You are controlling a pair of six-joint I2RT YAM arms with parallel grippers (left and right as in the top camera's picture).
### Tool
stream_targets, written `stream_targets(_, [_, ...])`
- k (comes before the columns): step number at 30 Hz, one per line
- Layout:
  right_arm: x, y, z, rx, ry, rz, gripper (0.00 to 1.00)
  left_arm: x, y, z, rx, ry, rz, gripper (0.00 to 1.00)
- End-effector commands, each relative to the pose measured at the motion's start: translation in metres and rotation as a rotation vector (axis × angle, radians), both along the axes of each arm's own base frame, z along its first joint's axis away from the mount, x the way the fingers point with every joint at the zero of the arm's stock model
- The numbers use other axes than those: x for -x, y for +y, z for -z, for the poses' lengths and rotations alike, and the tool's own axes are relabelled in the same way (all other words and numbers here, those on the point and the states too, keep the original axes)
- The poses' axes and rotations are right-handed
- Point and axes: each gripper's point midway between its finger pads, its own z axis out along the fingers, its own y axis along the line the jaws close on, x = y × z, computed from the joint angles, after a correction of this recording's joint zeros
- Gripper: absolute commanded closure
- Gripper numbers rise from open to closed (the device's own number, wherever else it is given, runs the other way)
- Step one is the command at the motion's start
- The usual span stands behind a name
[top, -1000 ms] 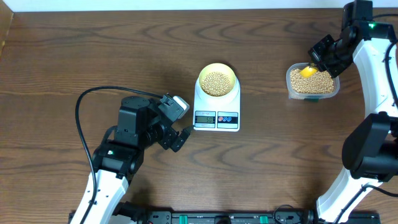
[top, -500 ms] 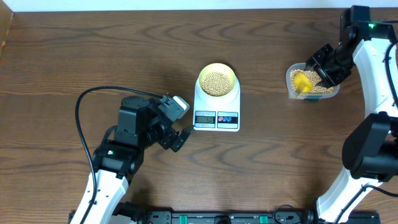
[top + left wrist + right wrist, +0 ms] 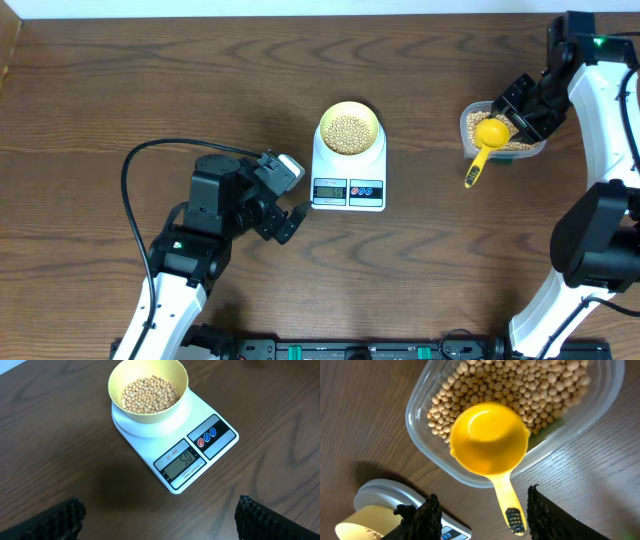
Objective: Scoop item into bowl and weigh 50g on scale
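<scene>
The pale-yellow bowl (image 3: 348,130) (image 3: 148,390) stands on the white scale (image 3: 378,172) (image 3: 200,455) and holds tan beans (image 3: 150,394). The scale's display reads 50. More beans (image 3: 520,380) fill a clear tub (image 3: 466,140) at the right. A yellow scoop (image 3: 488,135) (image 3: 490,437) lies cup-up on them, its handle poking over the tub's rim. My right gripper (image 3: 521,110) (image 3: 482,510) is open, and the handle's end lies clear of its fingers. My left gripper (image 3: 293,197) (image 3: 160,520) stands wide open and empty on the near side of the scale.
The left arm's black cable (image 3: 150,150) loops over the table to the left of the scale. The right arm's white links (image 3: 600,120) run down the right edge. Bare wooden tabletop (image 3: 430,260) lies between the scale and the tub.
My right gripper has opened and let go of the scoop. The scoop now rests on the tub's beans with its handle hanging over the rim. The left arm has not moved.
</scene>
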Motion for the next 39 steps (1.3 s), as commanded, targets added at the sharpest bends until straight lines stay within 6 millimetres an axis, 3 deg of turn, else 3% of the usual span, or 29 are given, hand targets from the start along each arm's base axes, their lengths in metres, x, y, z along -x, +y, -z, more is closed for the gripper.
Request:
stream_targets(1, [-0.004, 0.001, -0.012, 0.002, -0.056, -0.088, 0.48, -0.001, -0.001, -0.007, 0.011, -0.015, 0.006, 0.02])
stream_targets(6, [-0.015, 0.002, -0.044, 0.022, -0.173, -0.194, 0.39, -0.001, -0.001, -0.007, 0.011, -0.015, 0.007, 0.02])
stream_targets(12, [-0.017, 0.001, -0.114, 0.116, -0.382, -0.346, 0.18, -0.001, -0.001, -0.007, 0.011, -0.015, 0.006, 0.02])
stream_targets(15, [-0.008, -0.002, -0.151, 0.194, -0.477, -0.398, 0.01, -0.001, -0.001, -0.007, 0.011, -0.015, 0.006, 0.02])
stream_targets(20, [0.028, -0.02, -0.212, 0.367, -0.588, -0.352, 0.01, -0.001, -0.001, -0.007, 0.011, -0.015, 0.006, 0.02])
stream_targets(23, [0.053, -0.026, -0.238, 0.437, -0.63, -0.32, 0.01, -0.001, -0.001, -0.007, 0.011, -0.015, 0.006, 0.02])
stream_targets(27, [0.087, -0.023, -0.254, 0.447, -0.649, -0.315, 0.01, -0.001, -0.001, -0.007, 0.011, -0.015, 0.006, 0.02])
stream_targets(32, [0.128, -0.033, -0.253, 0.507, -0.563, -0.29, 0.01, -0.001, -0.001, -0.007, 0.011, -0.015, 0.006, 0.02])
stream_targets(39, [0.14, -0.032, -0.252, 0.506, -0.546, -0.291, 0.01, -0.001, -0.001, -0.007, 0.011, -0.015, 0.006, 0.03])
